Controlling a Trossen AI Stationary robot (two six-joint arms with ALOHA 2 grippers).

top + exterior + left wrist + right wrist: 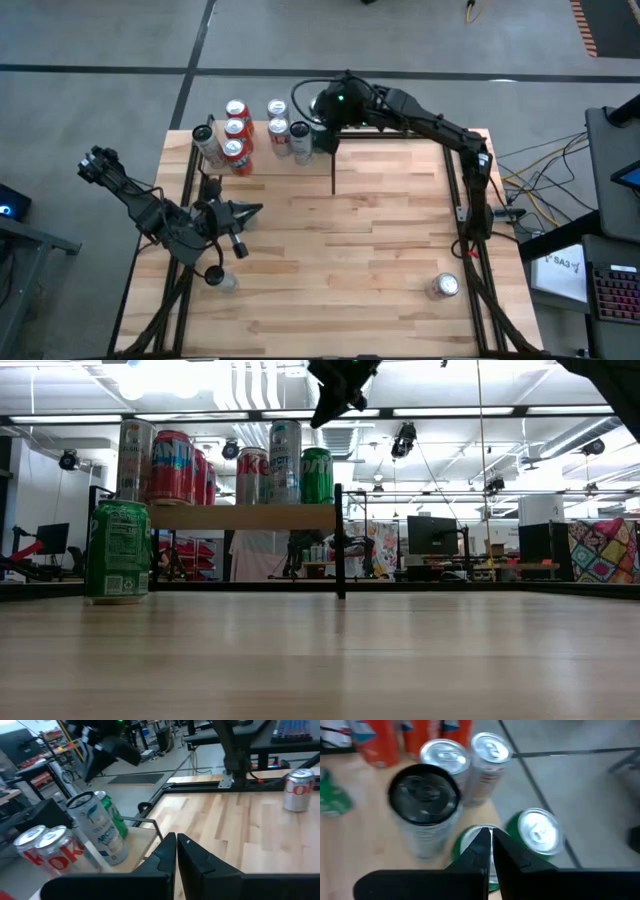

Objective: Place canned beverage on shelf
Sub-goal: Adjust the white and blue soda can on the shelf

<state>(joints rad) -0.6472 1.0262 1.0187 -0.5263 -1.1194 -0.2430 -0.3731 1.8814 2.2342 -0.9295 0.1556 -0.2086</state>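
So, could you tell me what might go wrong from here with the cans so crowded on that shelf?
The shut right gripper hovers just above the green can among tightly packed cans on the shelf; a sideways move might topple some. The shut left gripper points past the shelf's corner, risking a bump. The silver can stands near the table's edge.

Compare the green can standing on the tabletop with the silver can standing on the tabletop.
Colour: the green can is green with a panel of small print, while the silver can is silver with red lettering.
Place: the green can stands on the left arm's side of the table, while the silver can stands on the right arm's side.
Both stand upright on the bare tabletop, neither is on the shelf, and neither is held.
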